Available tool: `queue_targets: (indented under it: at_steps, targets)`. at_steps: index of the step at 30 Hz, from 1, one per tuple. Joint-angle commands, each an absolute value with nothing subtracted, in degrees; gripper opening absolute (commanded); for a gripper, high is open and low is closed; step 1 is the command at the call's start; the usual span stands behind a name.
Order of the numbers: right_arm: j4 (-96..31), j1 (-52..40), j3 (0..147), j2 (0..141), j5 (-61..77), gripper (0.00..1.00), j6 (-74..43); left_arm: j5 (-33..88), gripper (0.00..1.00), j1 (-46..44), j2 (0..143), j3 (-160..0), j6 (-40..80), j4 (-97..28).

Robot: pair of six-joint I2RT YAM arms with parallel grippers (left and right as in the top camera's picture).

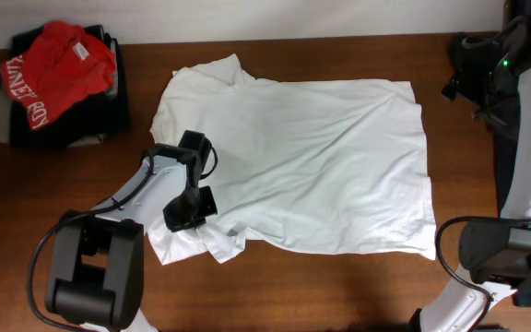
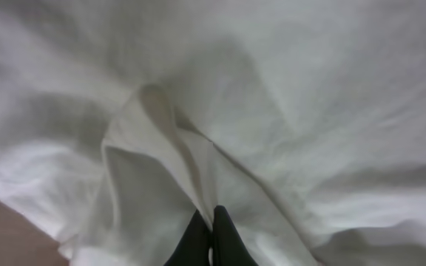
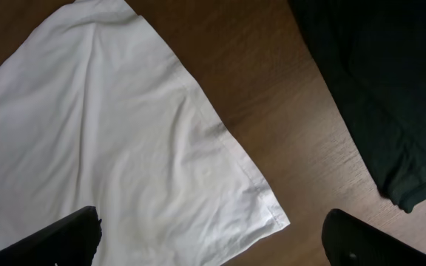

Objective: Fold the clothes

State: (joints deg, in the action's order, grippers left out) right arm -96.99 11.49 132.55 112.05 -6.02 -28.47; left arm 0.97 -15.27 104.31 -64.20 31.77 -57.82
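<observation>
T-shirt, white and short-sleeved, lies spread flat in the middle of the counter, plain side up and with some wrinkles. The left tool stands on the near sleeve. In the left wrist view its fingers are pressed together and pinch a raised fold of the white cloth, which runs away from the tips as a ridge. The cloth around this tool is bunched. The right tool is spread wide, with one dark finger at each lower corner of its own view. It hangs above a hem corner of the T-shirt and touches nothing. To the right of this tool a dark cloth lies on the wood, apart from the white hem. Far beyond the left tool, to its left, a red shirt with white letters rests on a dark pile.
</observation>
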Motion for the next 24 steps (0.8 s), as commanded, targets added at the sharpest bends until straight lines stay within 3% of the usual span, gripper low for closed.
queue_targets:
  at_steps: [1, 24]
  targets:
    - [-97.3, 11.7, 133.4, 110.6, -7.1, 0.99, -28.8, 0.2, 0.01, -15.3, 104.1, -66.7, 31.6, -60.4]
    - [-97.3, 11.7, 133.4, 110.6, -7.1, 0.99, -28.8, 0.2, 0.01, -19.6, 94.5, -67.4, 31.7, -72.6]
